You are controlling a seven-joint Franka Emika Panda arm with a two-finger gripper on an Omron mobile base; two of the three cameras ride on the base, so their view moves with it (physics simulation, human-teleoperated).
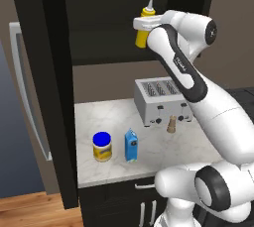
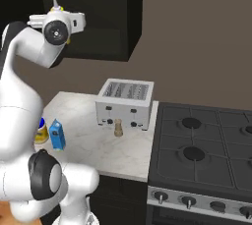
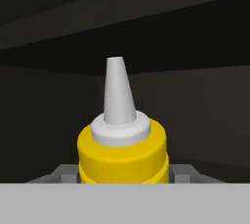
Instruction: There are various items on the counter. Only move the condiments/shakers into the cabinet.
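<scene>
My gripper (image 1: 144, 24) is shut on the tall yellow squeeze bottle (image 1: 142, 36) and holds it upright, high up in front of the open dark wall cabinet (image 1: 99, 18), above its inner shelf (image 1: 109, 58). The hand view has the bottle (image 3: 122, 154) with its white nozzle close up between my fingertips (image 3: 61, 173), facing the dark cabinet interior. Down on the marble counter (image 1: 109, 114) stand the small tan shaker (image 1: 171, 124) in front of the toaster and the blue-lidded jar (image 1: 102, 146) at the front left. From the right I see the shaker (image 2: 118, 128) and the jar (image 2: 42, 131), half hidden behind my arm.
A silver four-slot toaster (image 1: 161, 99) stands at the back of the counter. A small blue carton (image 1: 131, 145) stands right of the jar. A tall dark panel stands at the left. A black gas stove (image 2: 206, 150) adjoins the counter on the right.
</scene>
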